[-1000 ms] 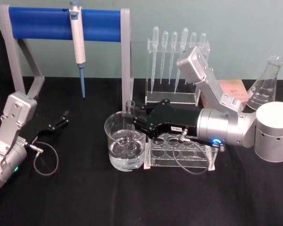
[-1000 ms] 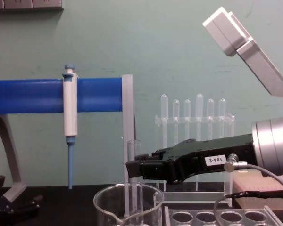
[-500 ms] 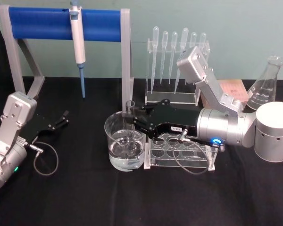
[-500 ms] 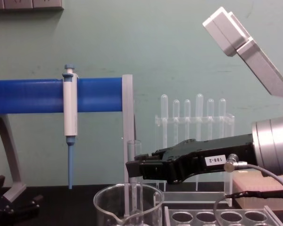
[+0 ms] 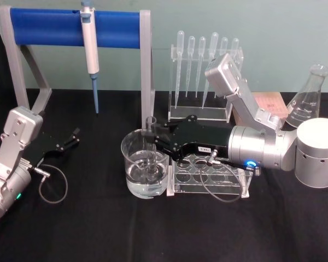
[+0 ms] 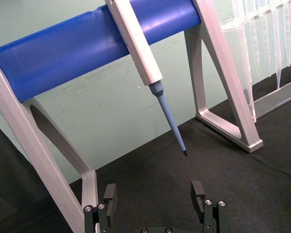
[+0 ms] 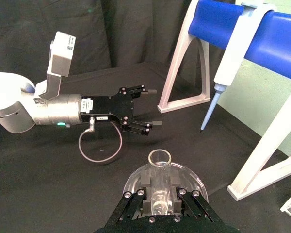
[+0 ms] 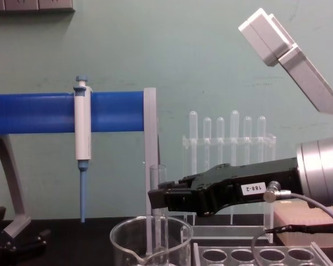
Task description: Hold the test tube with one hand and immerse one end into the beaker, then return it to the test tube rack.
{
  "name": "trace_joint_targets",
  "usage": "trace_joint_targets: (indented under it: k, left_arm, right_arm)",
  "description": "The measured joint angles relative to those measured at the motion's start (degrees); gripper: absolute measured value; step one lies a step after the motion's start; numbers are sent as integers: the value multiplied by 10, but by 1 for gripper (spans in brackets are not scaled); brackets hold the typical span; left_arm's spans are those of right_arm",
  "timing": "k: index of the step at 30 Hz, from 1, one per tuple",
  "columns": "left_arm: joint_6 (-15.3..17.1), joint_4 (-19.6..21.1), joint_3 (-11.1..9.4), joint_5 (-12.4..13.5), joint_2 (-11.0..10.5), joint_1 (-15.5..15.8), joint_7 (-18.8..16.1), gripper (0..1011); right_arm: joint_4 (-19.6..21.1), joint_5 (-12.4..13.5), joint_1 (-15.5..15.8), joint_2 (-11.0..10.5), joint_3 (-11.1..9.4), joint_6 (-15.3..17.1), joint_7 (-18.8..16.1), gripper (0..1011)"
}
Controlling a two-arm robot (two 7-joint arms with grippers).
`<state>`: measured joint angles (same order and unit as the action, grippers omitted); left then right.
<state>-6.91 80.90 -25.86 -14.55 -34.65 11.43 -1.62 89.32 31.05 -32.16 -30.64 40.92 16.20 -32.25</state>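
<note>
No shift over the last second: right claw (image 5: 154, 137) still pinching the test tube (image 8: 157, 213), upright, lower end dipped inside the beaker (image 5: 132, 158). Immersion apparently done; return pending. Left claw (image 5: 74, 135) spread, parked on the counter (image 5: 98, 229).

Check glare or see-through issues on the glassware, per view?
Head view: test tube is hard to separate from the beaker wall around it. Chest view: tube reads clearly against the wall above the right gripper. Right wrist view: tube rim is crisp.
</note>
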Motion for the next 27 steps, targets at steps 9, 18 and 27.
trace_joint_targets:
  k: [9,18,27]
  left_arm:
    - [0,0,0,0,0,0,0,1000]
    - [0,0,0,0,0,0,0,1000]
    - [0,0,0,0,0,0,0,1000]
  right_arm:
    - [13,4,2,1,-16,5,-6,221]
    - [40,14,-12,-5,-30,24,-10,221]
    - [69,36,-27,-19,-46,40,-12,221]
